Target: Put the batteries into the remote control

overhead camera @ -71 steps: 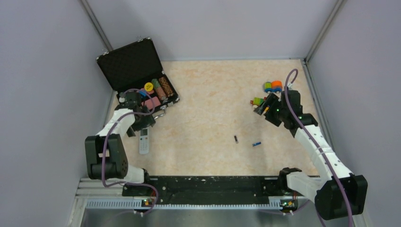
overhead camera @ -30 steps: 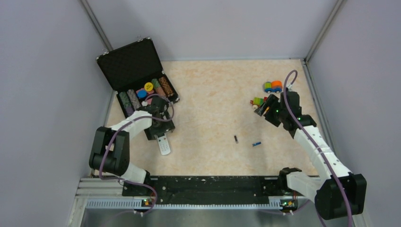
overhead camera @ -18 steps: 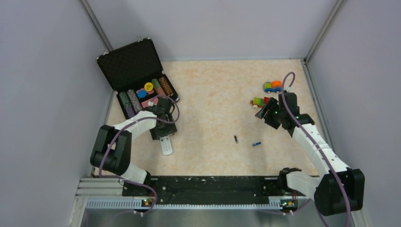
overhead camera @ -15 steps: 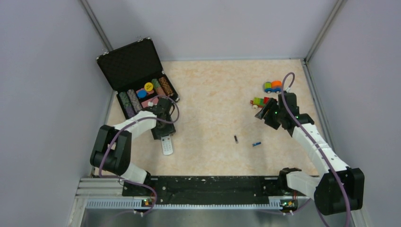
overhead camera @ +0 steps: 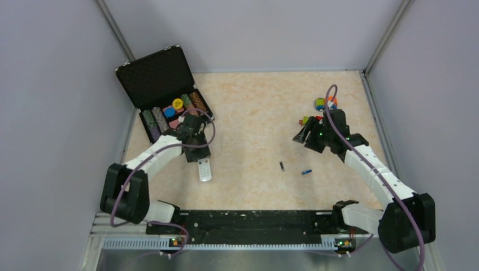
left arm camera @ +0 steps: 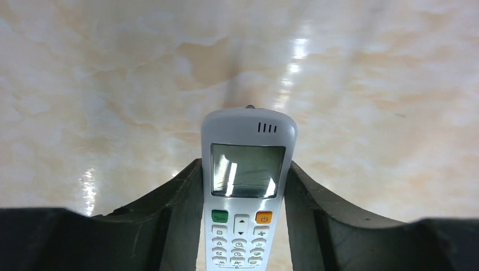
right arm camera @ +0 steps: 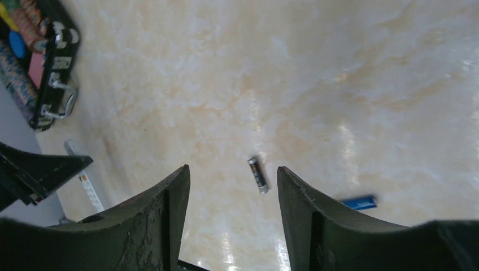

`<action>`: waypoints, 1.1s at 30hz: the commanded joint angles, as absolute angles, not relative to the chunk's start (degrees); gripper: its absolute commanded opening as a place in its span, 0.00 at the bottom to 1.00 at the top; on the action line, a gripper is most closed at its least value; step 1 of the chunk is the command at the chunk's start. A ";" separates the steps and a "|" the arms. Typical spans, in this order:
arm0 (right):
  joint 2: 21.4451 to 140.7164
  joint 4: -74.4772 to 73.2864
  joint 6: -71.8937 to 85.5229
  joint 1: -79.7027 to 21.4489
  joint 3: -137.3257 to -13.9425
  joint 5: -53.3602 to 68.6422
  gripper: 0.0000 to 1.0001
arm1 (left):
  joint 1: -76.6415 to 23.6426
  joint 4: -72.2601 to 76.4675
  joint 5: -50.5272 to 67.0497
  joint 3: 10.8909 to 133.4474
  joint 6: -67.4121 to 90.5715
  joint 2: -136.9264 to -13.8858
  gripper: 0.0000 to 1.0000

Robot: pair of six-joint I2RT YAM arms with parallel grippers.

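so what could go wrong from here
1. The left gripper pinches the remote control by its narrow sides, buttons up. The battery bay is probably underneath, so the remote could slip while being turned over.
2. The black battery and blue battery are tiny cylinders lying on a glossy table. The open right gripper hangs behind and to the right of the black one, and a finger landing off-centre might roll it away.

A robotics test cell: plain grey panel walls [overhead camera: 56,84] boxed in a marble-patterned table [overhead camera: 254,96]. Two cabled robot arms [overhead camera: 152,152] stood bolted to a metal rail [overhead camera: 248,243] at 6 o'clock. Props sat ready: chip case [overhead camera: 164,93] at 10 o'clock, toy cars [overhead camera: 325,103] at 2 o'clock.
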State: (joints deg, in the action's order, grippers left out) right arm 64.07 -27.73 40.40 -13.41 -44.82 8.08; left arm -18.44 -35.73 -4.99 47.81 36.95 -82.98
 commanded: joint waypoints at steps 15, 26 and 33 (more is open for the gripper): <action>69.33 11.93 44.43 -35.60 -60.62 31.55 0.90 | -18.98 3.72 46.85 67.22 40.60 -68.71 0.00; 74.80 24.13 50.62 -38.77 -63.93 34.28 0.93 | -19.43 20.33 53.51 71.17 58.35 -71.28 0.00; 76.95 31.66 54.28 -39.58 -64.31 39.30 0.79 | -20.30 22.44 54.23 70.80 60.47 -71.72 0.00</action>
State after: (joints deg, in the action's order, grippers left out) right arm 75.66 23.68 51.79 -38.48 -61.30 35.11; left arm -19.70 15.88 52.31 68.97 57.41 -72.20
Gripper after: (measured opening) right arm 0.838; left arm 0.533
